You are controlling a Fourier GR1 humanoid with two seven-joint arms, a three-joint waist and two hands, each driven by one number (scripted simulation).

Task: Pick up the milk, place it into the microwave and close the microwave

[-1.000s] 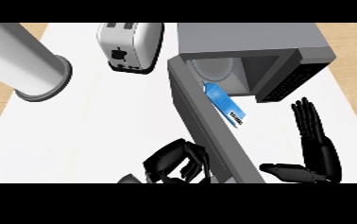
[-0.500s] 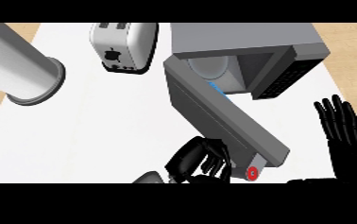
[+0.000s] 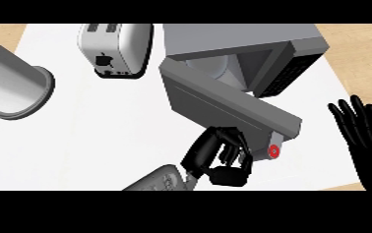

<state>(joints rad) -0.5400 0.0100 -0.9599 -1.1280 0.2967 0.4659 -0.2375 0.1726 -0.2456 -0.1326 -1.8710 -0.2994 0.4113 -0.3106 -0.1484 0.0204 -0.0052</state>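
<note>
I am standing at the white counter [image 3: 94,138], working largest item to smallest.

1. Microwave [image 3: 240,40]: sitting at the back, right of centre. Cavity is facing toward me and slightly to my right.

2. Microwave door [image 3: 225,106]: hanging partly open. Its long axis is running diagonally from the hinge end at upper left, near the toaster [image 3: 116,47], down to the free end at lower right, where a red button [image 3: 274,151] is showing. The door is now covering most of the opening.

3. Milk: not showing in this view. Judging from the task, it is prob. sitting inside the cavity behind the door; I cannot confirm.

4. My left hand [image 3: 218,156]: pressing against the outer face of the door near its free end, fingers curled, nothing held. It is the nearer hand by far. The opening is lying up and to the right of it, so the closing push needs to be going that way, approx. square to the door's long axis.

5. My right hand [image 3: 356,129]: resting open at the view's right edge, fingers up, well apart from the door.
</note>
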